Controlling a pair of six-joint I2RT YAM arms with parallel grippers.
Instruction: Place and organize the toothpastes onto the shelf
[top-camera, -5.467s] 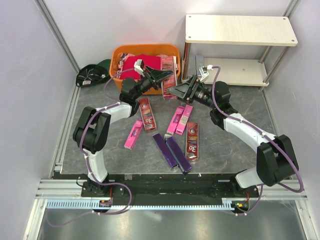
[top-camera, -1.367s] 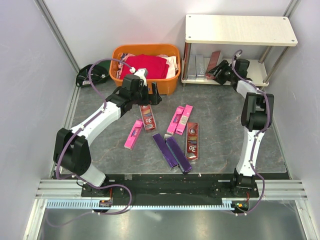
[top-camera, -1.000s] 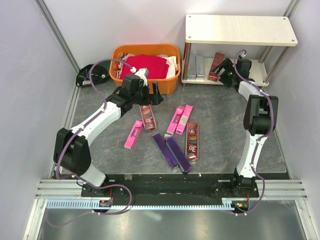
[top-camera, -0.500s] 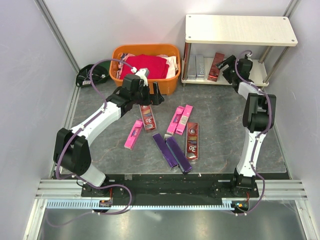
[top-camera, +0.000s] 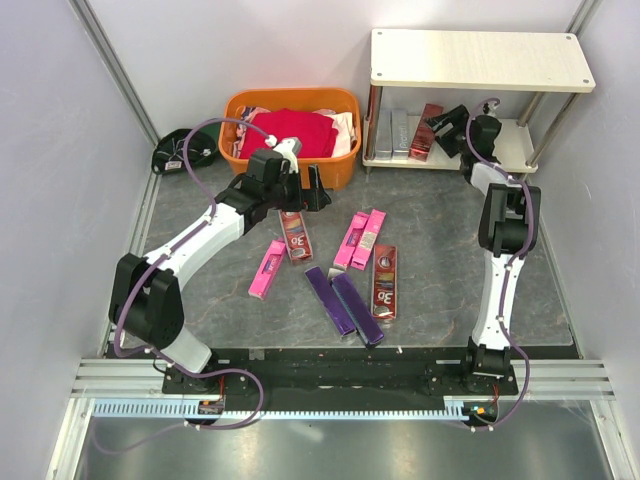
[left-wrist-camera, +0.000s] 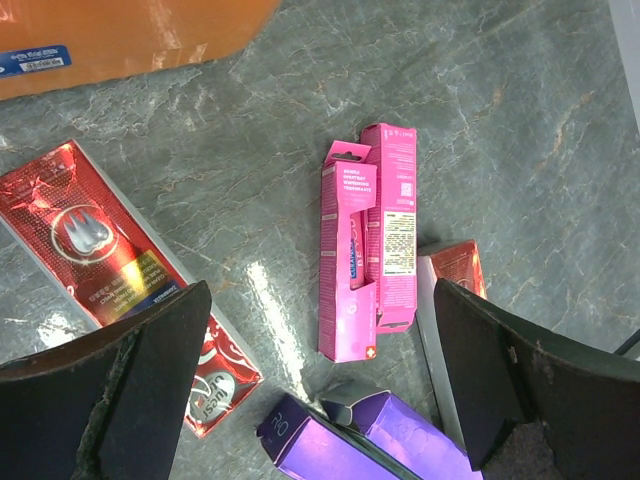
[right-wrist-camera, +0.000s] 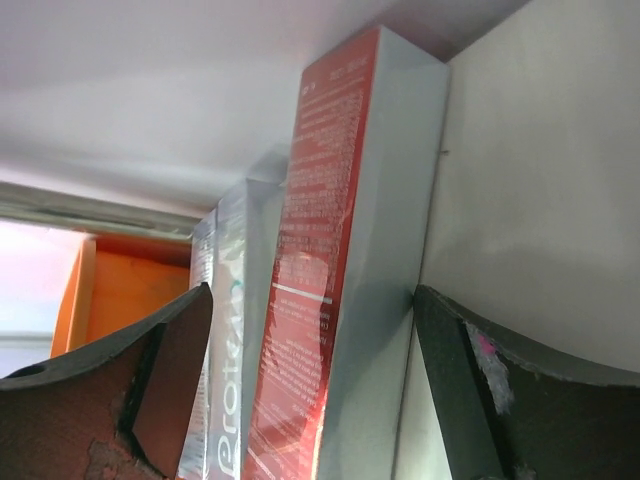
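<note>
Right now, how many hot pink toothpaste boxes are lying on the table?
3. A single pink box lies alone toward the left. A pair lies side by side at the middle: its left box and its right box. More could be hidden in the orange basket.

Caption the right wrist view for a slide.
Open right gripper facing a red toothpaste box on edge beside silver ones on the shelf.

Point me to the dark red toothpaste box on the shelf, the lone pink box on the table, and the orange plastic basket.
Shelved dark red toothpaste box (top-camera: 424, 125): top view, its top face.
Lone pink box (top-camera: 267, 268): top view, its middle.
Orange plastic basket (top-camera: 290, 93): top view, far rim.
</note>
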